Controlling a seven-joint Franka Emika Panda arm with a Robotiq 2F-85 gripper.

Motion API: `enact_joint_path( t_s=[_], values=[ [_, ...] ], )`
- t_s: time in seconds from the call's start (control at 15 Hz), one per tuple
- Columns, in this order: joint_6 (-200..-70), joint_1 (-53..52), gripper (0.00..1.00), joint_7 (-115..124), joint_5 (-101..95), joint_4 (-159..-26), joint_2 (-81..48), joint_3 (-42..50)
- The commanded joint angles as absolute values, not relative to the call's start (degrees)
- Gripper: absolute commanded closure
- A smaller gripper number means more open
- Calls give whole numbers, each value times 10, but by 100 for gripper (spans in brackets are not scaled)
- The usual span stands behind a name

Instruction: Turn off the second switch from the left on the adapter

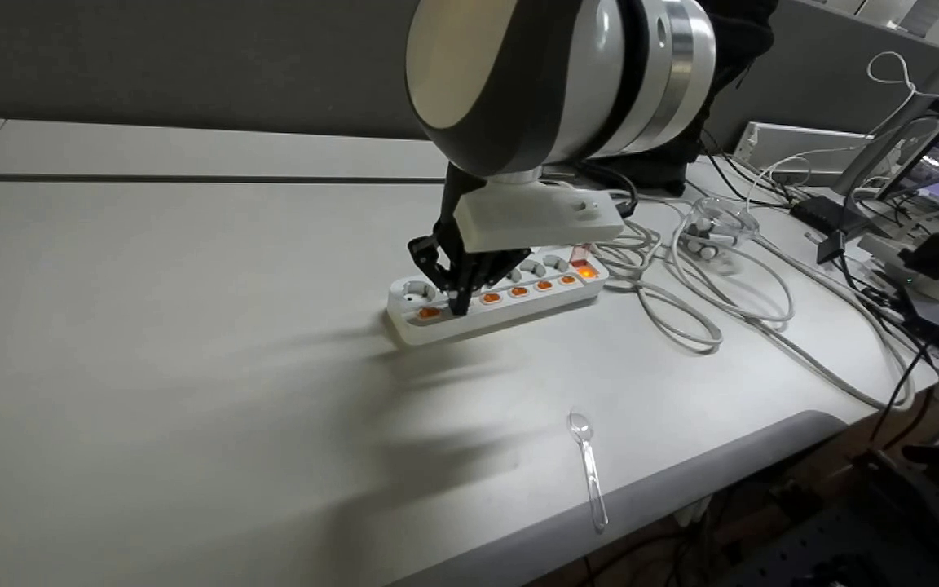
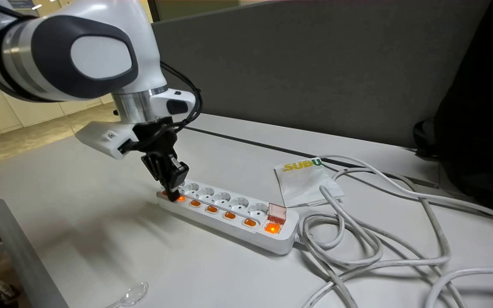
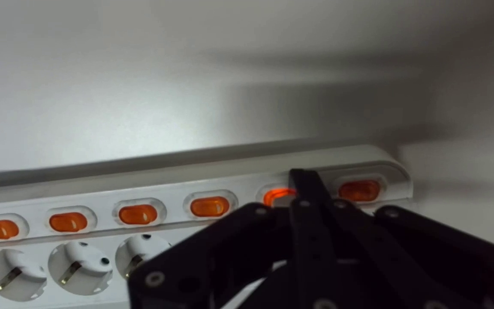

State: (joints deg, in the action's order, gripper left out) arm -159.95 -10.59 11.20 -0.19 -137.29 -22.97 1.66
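Poised at the second switch [image 3: 271, 196], glowing orange

Looks across the table [image 1: 168, 269] to the white adapter [image 2: 223, 225], lying flat with looped cable [image 2: 400, 262] trailing from one end and with the second switch from the left lit, so probably on. Likely to prove light and hard-shelled, apt to skid if shoved sideways; smooth and probably stiff at the switch, sturdy rather than fragile. Best worked with a straight push on that switch, not a pinch; for steadying, best held across its narrow width. Points down with the gripper [image 3: 305, 177] clenched, showing no gap and grasping nothing, covering part of the switch on the side nearest the first switch [image 3: 359, 190]. Impossible to tell pressing from hovering.
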Motion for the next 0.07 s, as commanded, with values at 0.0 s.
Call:
enact_joint_path(
  t_s=[0.0],
  values=[
    [-1583,-93,100,124,14,-1358,-270,5]
  ],
)
